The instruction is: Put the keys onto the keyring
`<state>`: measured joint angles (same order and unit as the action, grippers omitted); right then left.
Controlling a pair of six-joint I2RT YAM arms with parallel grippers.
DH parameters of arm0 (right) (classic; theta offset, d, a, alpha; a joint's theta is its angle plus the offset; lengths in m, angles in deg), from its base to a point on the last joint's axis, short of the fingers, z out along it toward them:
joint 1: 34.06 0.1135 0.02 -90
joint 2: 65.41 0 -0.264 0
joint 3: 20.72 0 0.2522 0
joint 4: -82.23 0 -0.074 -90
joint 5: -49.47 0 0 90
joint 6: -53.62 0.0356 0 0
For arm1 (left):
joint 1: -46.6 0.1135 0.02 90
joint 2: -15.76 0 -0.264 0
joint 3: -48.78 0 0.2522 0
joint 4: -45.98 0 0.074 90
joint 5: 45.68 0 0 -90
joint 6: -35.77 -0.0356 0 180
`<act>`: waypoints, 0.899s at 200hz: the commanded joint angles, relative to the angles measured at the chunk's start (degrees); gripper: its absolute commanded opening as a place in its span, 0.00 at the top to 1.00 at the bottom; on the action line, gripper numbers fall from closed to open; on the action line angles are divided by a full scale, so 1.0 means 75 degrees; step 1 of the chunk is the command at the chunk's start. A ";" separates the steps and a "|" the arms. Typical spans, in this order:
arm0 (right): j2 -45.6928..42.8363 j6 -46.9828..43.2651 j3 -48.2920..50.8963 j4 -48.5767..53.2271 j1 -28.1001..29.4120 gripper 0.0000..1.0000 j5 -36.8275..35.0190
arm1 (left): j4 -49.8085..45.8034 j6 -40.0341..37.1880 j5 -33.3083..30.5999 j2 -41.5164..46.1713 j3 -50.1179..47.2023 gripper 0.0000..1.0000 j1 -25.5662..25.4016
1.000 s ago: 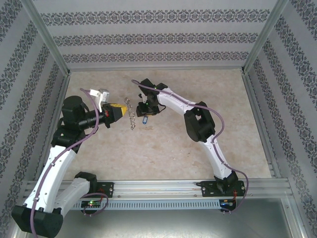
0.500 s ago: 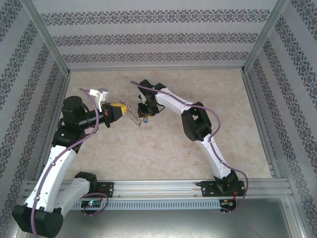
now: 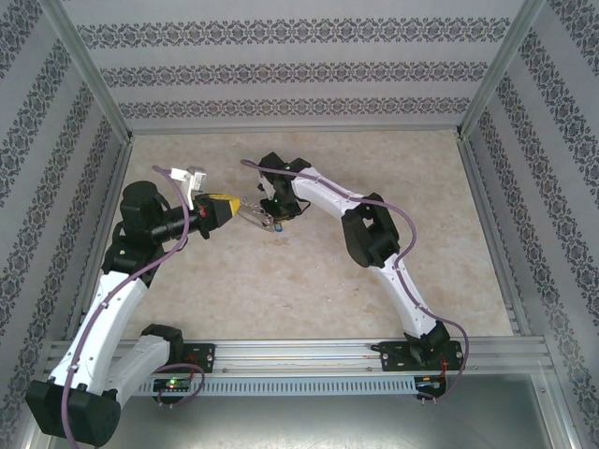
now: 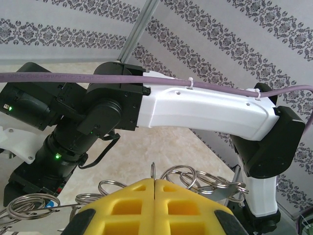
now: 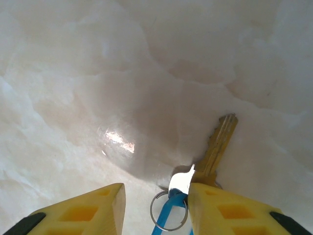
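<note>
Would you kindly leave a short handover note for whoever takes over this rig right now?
Left gripper: shut on the keyring, which is gripped between its fingers.
Right gripper: open, low over the table. The key sits against one finger's inner edge and is not clamped between both.
Done: keyring in hand, both grippers close together.
Left: get a firm grip on the key and thread it onto the keyring.
</note>
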<state>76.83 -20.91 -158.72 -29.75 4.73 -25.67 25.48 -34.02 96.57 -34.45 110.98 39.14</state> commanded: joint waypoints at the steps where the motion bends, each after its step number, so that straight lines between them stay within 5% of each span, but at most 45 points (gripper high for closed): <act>1: -0.0087 -0.0344 0.0262 0.0395 0.0090 0.58 -0.0404 | 0.0553 0.0147 0.0169 0.0042 0.0006 1.00 0.0098; 112: -0.0471 -0.0743 0.0517 0.0693 0.0199 0.64 -0.0971 | 0.0685 0.0255 0.0231 -0.0031 -0.0002 1.00 0.0113; 180: -0.0957 -0.0618 0.1101 0.0484 0.0105 0.82 -0.0893 | 0.0692 0.0310 0.0263 -0.0054 -0.0025 1.00 0.0117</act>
<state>73.00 -25.92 -153.13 -27.13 5.58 -31.75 27.21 -32.69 96.79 -35.04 110.98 39.22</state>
